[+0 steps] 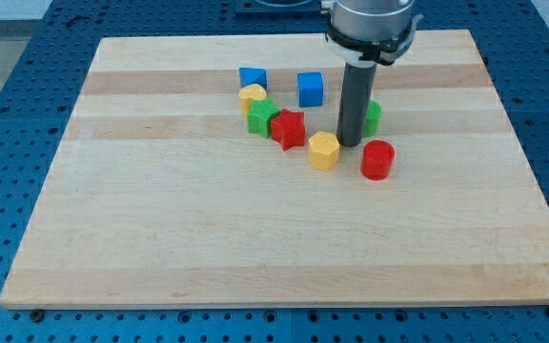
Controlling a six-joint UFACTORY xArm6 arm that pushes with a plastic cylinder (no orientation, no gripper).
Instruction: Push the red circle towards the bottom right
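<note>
The red circle [377, 159], a short red cylinder, stands on the wooden board [255, 238] right of centre. My tip [350, 144] rests on the board just up and left of it, between it and a yellow hexagon block [323, 151]. The rod rises from the tip to the arm's grey end at the view's top. A green block [374, 117] is partly hidden behind the rod.
A red star block [288, 129], a green block [261, 117], a yellow block [252, 96] and two blue blocks [253, 77] [311, 89] cluster left of the rod. A blue perforated table surrounds the board.
</note>
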